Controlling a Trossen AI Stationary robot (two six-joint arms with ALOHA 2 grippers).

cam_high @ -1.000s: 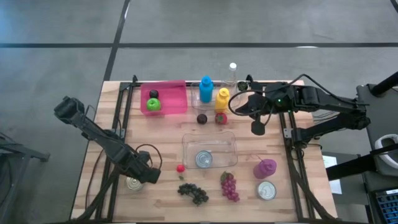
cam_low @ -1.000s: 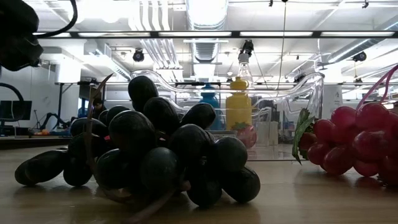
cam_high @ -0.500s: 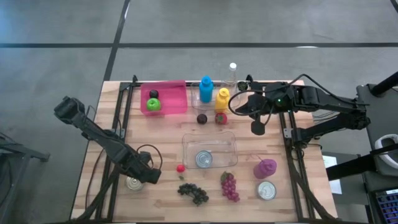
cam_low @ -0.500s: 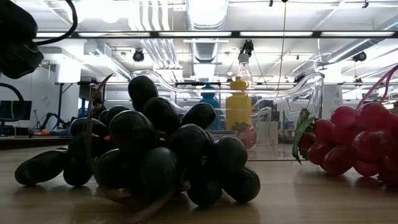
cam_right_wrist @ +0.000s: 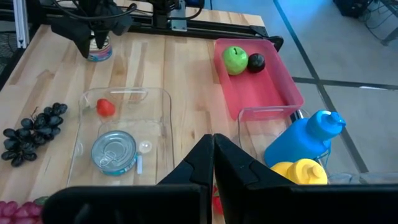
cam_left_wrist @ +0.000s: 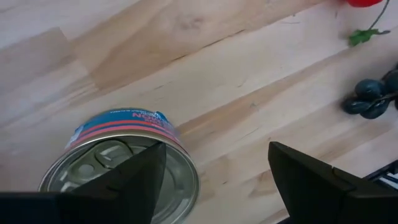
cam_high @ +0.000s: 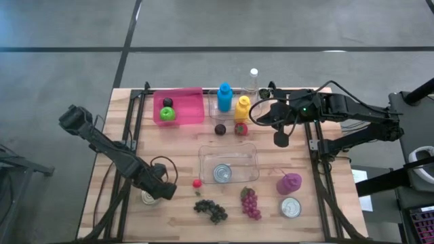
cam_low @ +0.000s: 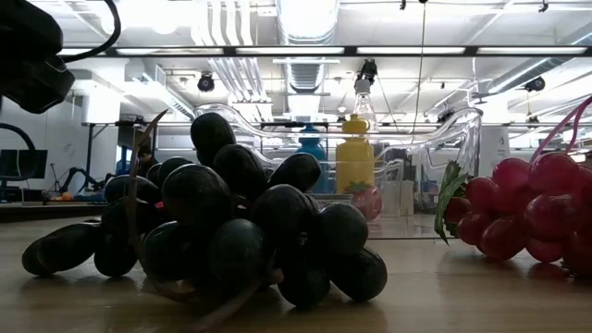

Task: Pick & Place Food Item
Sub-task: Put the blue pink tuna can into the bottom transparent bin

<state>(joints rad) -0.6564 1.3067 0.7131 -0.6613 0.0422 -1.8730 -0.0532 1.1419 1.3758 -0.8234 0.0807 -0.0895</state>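
A tin can [cam_left_wrist: 118,168] with a blue and red label stands upright on the wooden table near its front left [cam_high: 148,197]. My left gripper [cam_left_wrist: 216,149] hangs open over it, pointing steeply down; one finger [cam_left_wrist: 134,177] shows in front of the can's top, and bare table shows in the gap between the fingers. A small red fruit [cam_high: 196,183] and a bunch of dark grapes [cam_high: 211,210] lie just to the right. My right gripper [cam_high: 281,139] waits shut, raised over the table's far right. My left gripper comes at the can from above. One finger [cam_left_wrist: 134,177] stands over the can's rim [cam_left_wrist: 180,165], and the other is off to its side. Whether the finger touches the can I cannot tell.
A clear container [cam_high: 228,163] at mid-table holds a second can [cam_high: 222,173]. A pink bin [cam_high: 178,107] with a green apple stands at the far left, bottles [cam_high: 224,97] to its right. Red grapes [cam_high: 250,202], a purple item [cam_high: 289,183] and another can [cam_high: 291,207] lie front right.
My left gripper has stayed over the can and turned a little about its wrist; its fingers have kept the same gap. The can has shifted slightly.
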